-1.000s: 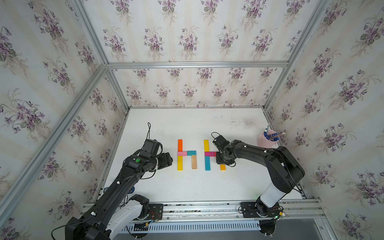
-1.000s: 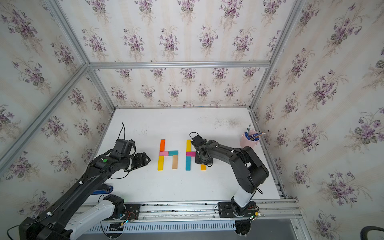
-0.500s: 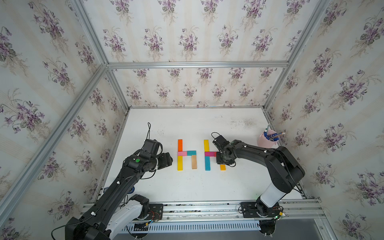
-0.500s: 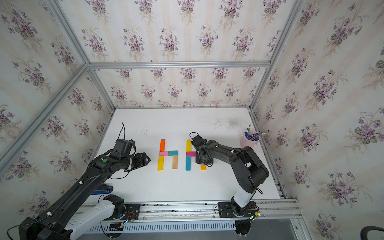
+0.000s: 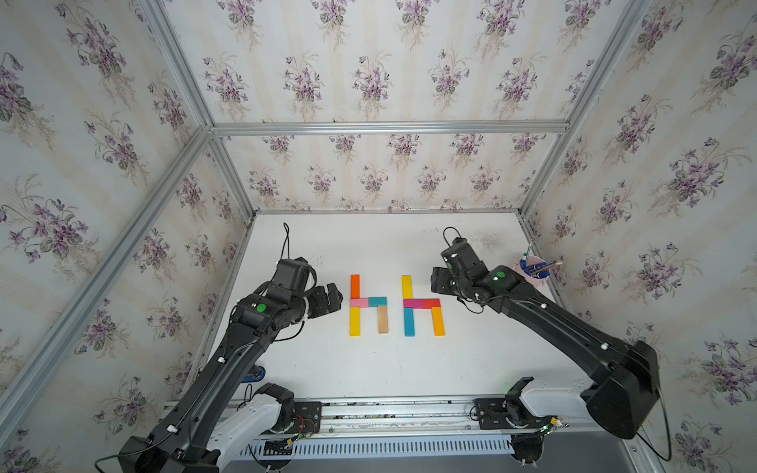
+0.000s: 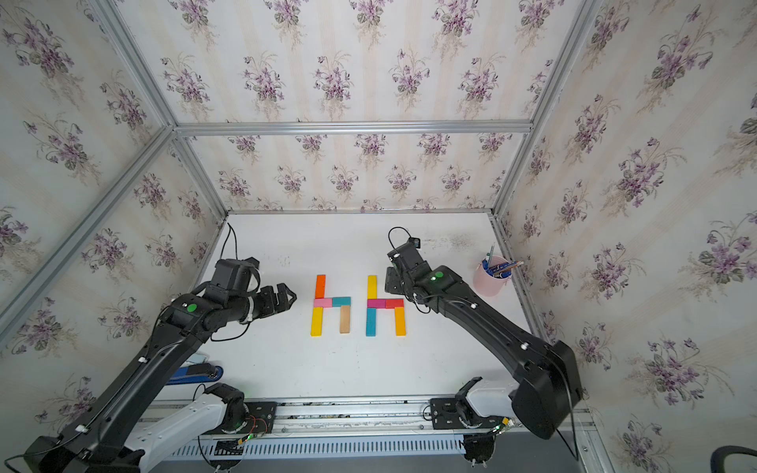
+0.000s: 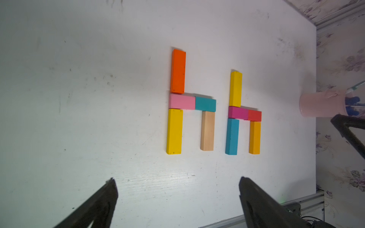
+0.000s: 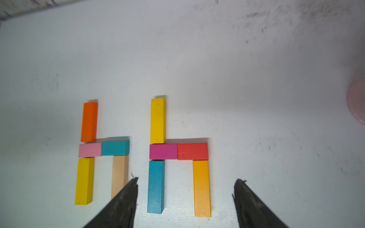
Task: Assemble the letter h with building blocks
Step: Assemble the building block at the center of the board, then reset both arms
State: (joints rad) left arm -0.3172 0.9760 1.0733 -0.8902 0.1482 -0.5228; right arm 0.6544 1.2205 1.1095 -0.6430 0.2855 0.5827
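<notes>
**On the white desk (image 5: 368, 368), two block letters sit side by side**

At mid-desk the building blocks lie flat, forming two lowercase h shapes near each other. On the left arm's side, an orange block (image 5: 354, 286) heads the stem, with a pink block (image 5: 359, 302) under it and a yellow block (image 5: 354, 321) at the foot. A teal block (image 5: 377, 302) butts against the pink one, and a tan block (image 5: 382, 319) drops from it as the short leg. On the right arm's side, a second yellow block (image 5: 406, 286) tops the stem, above a magenta block (image 5: 412, 303) and a blue block (image 5: 409, 322). A red block (image 5: 431, 303) joins the magenta one, and an amber block (image 5: 438, 321) forms the leg.

Beside the orange and pink blocks, the left gripper (image 7: 177, 183) hovers with its jaws spread wide and nothing between them. Beside the other letter's upper stem, the right gripper (image 8: 186, 181) is likewise parted and empty. A pale pink cup (image 5: 532, 272) of blue pens stands near the desk's right edge.
</notes>
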